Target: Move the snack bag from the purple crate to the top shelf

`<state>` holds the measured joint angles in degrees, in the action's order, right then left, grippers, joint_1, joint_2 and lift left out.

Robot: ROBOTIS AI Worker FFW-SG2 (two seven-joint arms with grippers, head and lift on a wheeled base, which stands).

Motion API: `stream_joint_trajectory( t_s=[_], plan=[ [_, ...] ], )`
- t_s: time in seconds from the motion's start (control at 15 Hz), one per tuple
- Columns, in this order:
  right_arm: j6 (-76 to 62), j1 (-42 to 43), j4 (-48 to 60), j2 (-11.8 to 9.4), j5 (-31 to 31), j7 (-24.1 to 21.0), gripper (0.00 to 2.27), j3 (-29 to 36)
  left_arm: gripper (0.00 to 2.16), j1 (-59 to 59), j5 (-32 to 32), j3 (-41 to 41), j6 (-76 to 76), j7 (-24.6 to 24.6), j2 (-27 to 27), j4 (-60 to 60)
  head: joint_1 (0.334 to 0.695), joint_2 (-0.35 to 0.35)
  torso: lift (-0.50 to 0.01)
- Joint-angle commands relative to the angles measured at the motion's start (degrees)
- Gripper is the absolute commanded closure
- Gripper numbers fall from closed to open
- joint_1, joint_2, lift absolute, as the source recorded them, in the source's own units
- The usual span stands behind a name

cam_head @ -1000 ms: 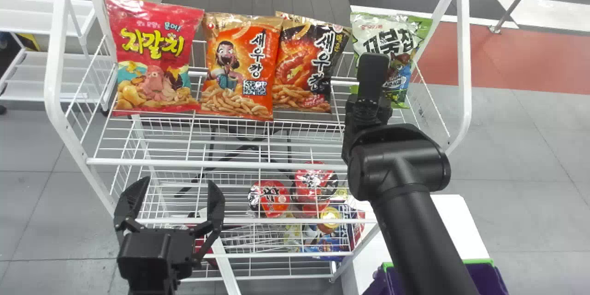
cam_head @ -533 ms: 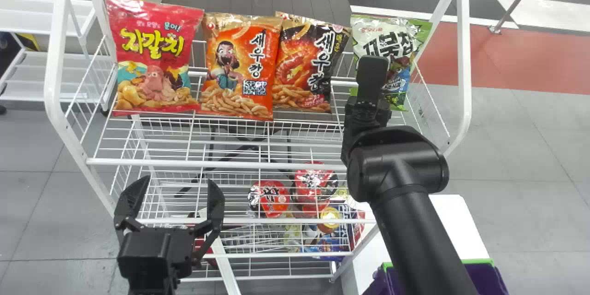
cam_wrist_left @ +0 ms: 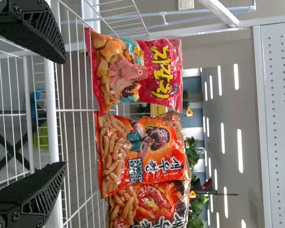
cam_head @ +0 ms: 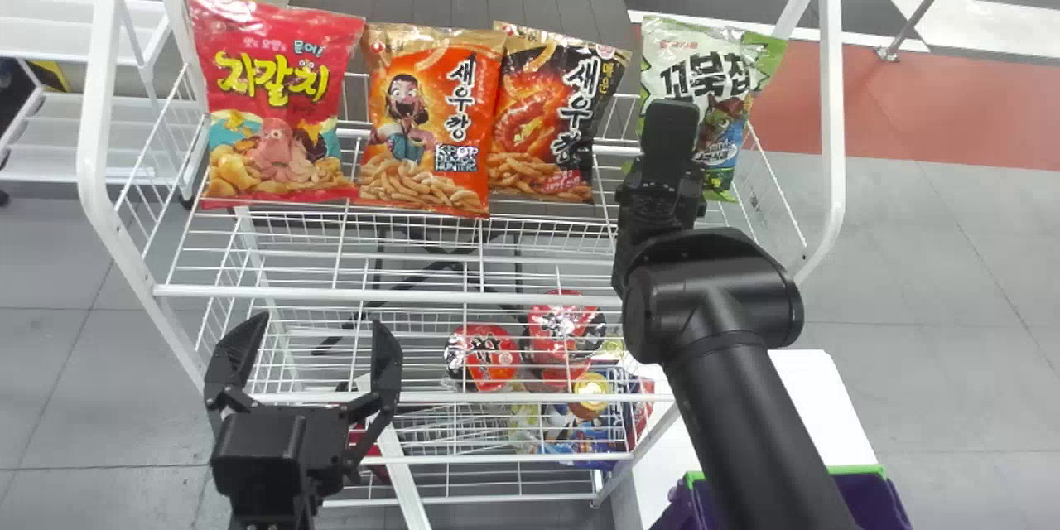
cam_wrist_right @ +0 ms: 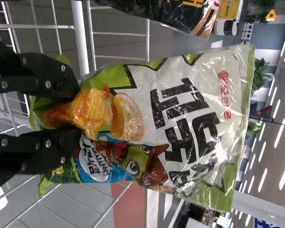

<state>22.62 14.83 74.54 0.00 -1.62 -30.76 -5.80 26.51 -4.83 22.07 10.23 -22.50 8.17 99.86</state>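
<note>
As the head view looks down, the snack bag point(cam_head: 691, 62) lies just beyond the right gripper point(cam_head: 672, 141), the farther one, at the right end of the top shelf point(cam_head: 414, 296). In the left wrist view, the left gripper point(cam_wrist_left: 63, 111) idles, fingers apart. In the right wrist view, fingers clamp the bag's bottom, its long axis rising from them; release probably wants a straight back-out
</note>
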Motion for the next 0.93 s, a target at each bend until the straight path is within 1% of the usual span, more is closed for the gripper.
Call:
stream_joint_trajectory(
  t_s=[0.0, 0.4, 0.87],
  plan=[
    [-0.3, 0.0, -0.2, 0.1, -0.1, 0.0, 0.17, 0.0, 0.03, -0.2, 0.0, 0.1, 0.0, 0.0, -0.1, -0.3, 0.695, -0.180, 0.000],
    [-0.3, -0.4, 0.0, 0.1, -0.3, 0.0, 0.17, -0.2, 0.03, -0.7, 0.0, 0.2, -0.2, 0.1, -0.2, -0.5, 0.695, -0.180, 0.000],
    [0.9, -3.1, 4.9, 0.1, -0.1, 0.0, 0.17, -1.8, 0.03, -0.7, 0.1, 0.2, -0.2, -0.1, -0.1, -0.4, 0.695, -0.170, 0.000]
  ],
)
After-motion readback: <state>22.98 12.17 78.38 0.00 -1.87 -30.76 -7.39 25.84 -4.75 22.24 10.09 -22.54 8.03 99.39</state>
